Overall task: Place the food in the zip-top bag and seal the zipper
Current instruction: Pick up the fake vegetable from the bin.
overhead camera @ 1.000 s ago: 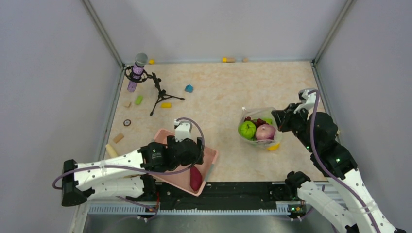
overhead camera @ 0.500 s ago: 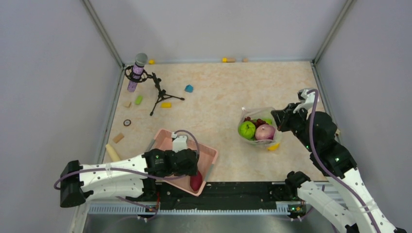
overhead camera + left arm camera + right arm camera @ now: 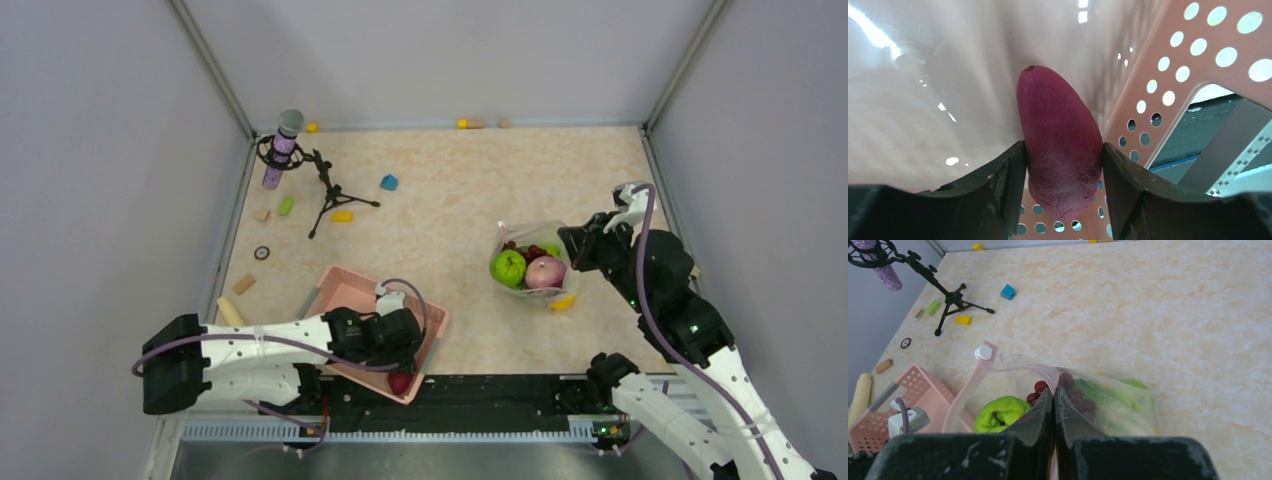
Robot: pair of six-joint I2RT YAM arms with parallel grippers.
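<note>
Overhead view. Pink basket (image 3: pixel 345 290): reference item. My left gripper (image 3: pixel 397 362) reaches into its near right corner, where the sweet potato (image 3: pixel 401 381) shows as a reddish tip. Zip-top bag (image 3: pixel 520 231): on the table, well to the right of the basket, holding a green fruit (image 3: pixel 508 267), a purple onion (image 3: pixel 546 271) and dark grapes (image 3: pixel 530 250). My right gripper (image 3: pixel 572 243) is at the side of the bag farthest from the basket.

Left wrist view. Sweet potato (image 3: pixel 1060 145): inside the basket, lying on its floor beside the perforated wall (image 3: pixel 1168 85). My left gripper (image 3: pixel 1063 150) is clamped on it, one finger (image 3: pixel 1003 185) pressed to each flank.

Right wrist view. My right gripper (image 3: pixel 1053 395): fingers together, pinching the mouth edge of the bag (image 3: pixel 1128 390). Zipper (image 3: pixel 1013 369): the pink strip arcs from the pinch toward the basket (image 3: pixel 923 390) and ends in a white slider (image 3: pixel 982 352). Contents seen: green fruit (image 3: pixel 1000 412), grapes (image 3: pixel 1068 390), lettuce (image 3: pixel 1118 400).
</note>
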